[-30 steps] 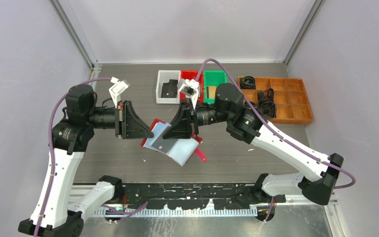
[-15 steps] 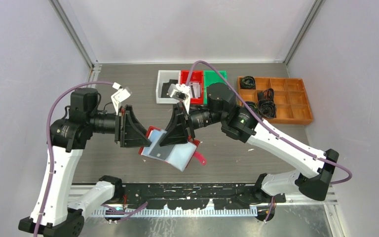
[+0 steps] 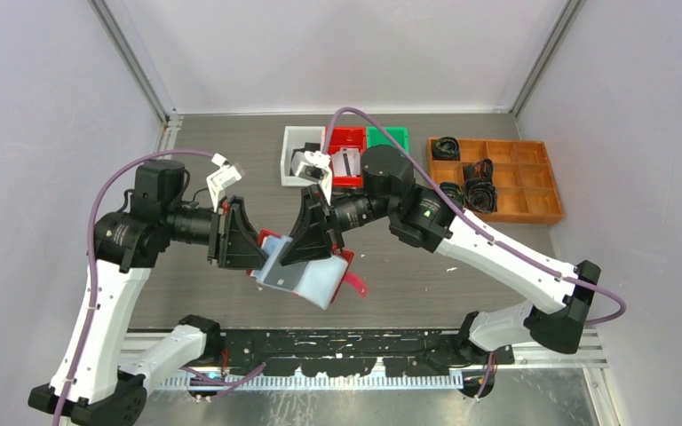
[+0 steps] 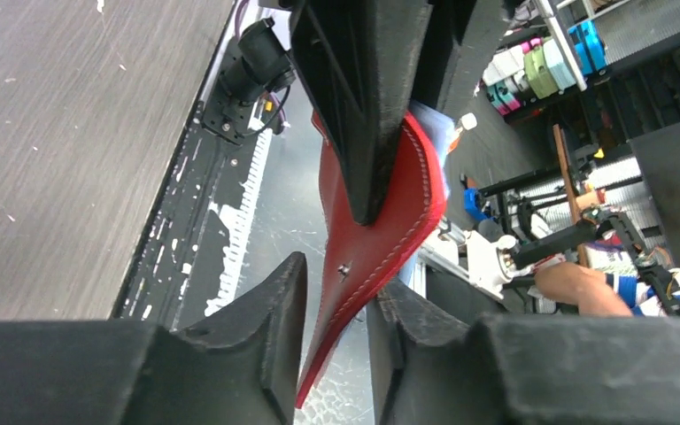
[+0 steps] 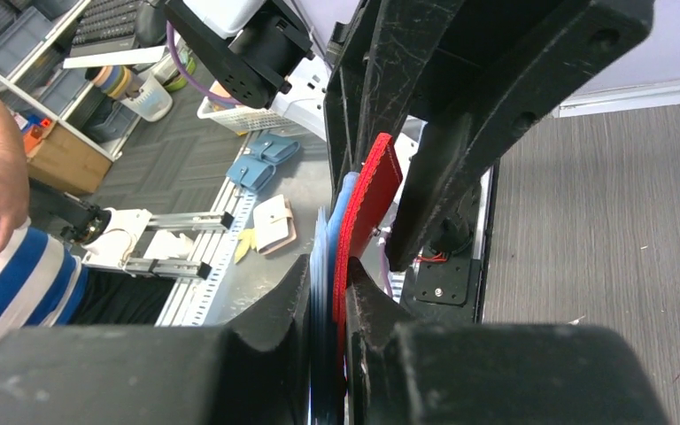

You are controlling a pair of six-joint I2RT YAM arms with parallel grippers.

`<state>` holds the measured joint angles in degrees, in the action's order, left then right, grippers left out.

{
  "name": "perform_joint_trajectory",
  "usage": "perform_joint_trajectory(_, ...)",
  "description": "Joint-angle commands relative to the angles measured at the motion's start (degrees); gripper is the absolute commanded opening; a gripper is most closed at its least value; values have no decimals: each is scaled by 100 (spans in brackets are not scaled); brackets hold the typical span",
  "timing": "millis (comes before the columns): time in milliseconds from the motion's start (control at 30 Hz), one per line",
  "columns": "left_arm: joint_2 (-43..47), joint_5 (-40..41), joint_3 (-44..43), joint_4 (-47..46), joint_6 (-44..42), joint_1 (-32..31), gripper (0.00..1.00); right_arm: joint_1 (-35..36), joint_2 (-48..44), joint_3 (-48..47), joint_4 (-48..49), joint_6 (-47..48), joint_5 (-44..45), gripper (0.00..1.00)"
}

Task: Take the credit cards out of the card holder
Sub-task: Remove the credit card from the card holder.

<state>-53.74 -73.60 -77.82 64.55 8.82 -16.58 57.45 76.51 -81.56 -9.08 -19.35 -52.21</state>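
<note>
The card holder [image 3: 321, 282] is red with pale blue-grey pages and hangs open in the air between both arms. A greyish card [image 3: 286, 272] shows on its left page. My right gripper [image 3: 309, 248] is shut on the holder's pages and red cover, seen edge-on in the right wrist view [image 5: 367, 190] between my right gripper's [image 5: 328, 274] pads. My left gripper [image 3: 250, 256] is at the holder's left edge. In the left wrist view the red cover [image 4: 381, 221] runs slanting through my left gripper [image 4: 336, 283], whose jaws stand wider than the cover.
White [image 3: 295, 167], red [image 3: 346, 140] and green [image 3: 387, 136] bins stand at the back. An orange compartment tray [image 3: 519, 191] with black items is at the back right. A black rail [image 3: 346, 342] runs along the table's near edge.
Both grippers and the holder have shifted slightly toward the near edge. My left gripper has opened wider, and the red cover lies between its jaws.
</note>
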Motion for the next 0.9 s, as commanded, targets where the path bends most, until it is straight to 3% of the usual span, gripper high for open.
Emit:
perform_joint_trajectory(0, -44, 181, -62, -217, -44, -57, 21, 86, 10, -310, 617, 68, 97, 10)
perform_joint_trajectory(67, -47, 369, -156, -249, -102, -56, 2, 88, -60, -192, 647, 63, 89, 12)
perform_joint_trajectory(133, -48, 540, -288, -294, -163, -56, 0, 91, -230, -3, 727, 44, 115, 17)
perform_joint_trajectory(233, -103, 625, -539, -244, -267, -59, 0, 73, -536, 393, 779, 64, 403, 41)
perform_joint_trajectory(400, -223, 311, -868, -133, -272, -55, 0, 20, -1000, 982, 687, 25, 981, 58)
perform_joint_trajectory(600, -260, -99, -912, -666, 422, -57, 0, -26, -1212, 1375, 1075, -343, 877, 60)
perform_joint_trajectory(867, -308, 501, -1168, -320, -128, -55, 0, -70, -1269, 1588, 1168, -876, 625, 60)
